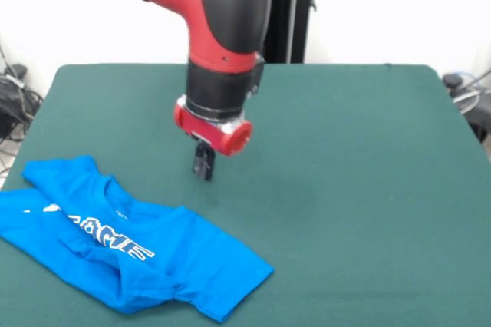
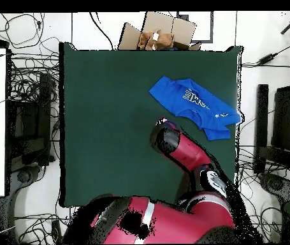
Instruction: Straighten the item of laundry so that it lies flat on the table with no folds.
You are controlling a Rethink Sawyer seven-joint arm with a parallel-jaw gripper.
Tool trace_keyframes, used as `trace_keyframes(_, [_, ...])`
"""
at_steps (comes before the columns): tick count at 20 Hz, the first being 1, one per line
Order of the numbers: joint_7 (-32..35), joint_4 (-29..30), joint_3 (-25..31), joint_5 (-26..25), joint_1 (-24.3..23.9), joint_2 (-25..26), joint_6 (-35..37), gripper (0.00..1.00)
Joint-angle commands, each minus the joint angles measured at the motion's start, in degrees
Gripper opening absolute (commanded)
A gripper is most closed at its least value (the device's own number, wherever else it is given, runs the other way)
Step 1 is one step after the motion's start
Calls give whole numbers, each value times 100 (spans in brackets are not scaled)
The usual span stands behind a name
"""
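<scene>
Bright blue short-sleeved T-shirt of soft fabric (image 1: 192,262), white printed lettering across the chest. Lies at about 7 o'clock on the large rectangular worktop with its dark green felt-like top (image 1: 345,189) in the front view, close to the near and left edges. Not flat yet: bunched along the lower hem, with a fold ridge running under the lettering and one sleeve tucked up at 10 o'clock of the garment. Thin, limp, matte cloth; likely to drag on the felt nap rather than slide freely.

Just off the shirt's 1 o'clock side, over bare felt and apart from the cloth: small dark gripper (image 1: 203,167) below a red collar on the thick red and black arm (image 1: 222,35), pointing straight down. Holds nothing visible; clenched.

Step in hand, by the look of it: approaching the garment, no smoothing done so far. Next move probably calls for shifting toward 7 o'clock, dropping onto a bunched edge or corner, pinching one layer only, then pulling outward low along the felt to open the fold.
</scene>
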Motion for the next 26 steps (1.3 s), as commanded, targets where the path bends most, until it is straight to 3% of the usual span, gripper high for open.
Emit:
trace_keyframes(1, [248, -117, -598, -424, -28, -489, 1443, 0])
trace_keyframes(8, [-61, -822, -575, -1009, -496, -592, 1948, 0])
trace_keyframes(15, [-102, -1778, -511, -1421, -650, -590, 3014, 0])
trace_keyframes(19, [-132, -2383, -446, -1647, -783, -146, 2984, 0])
trace_keyframes(26, [227, -3204, -502, -2001, -839, 917, 2176, 0])
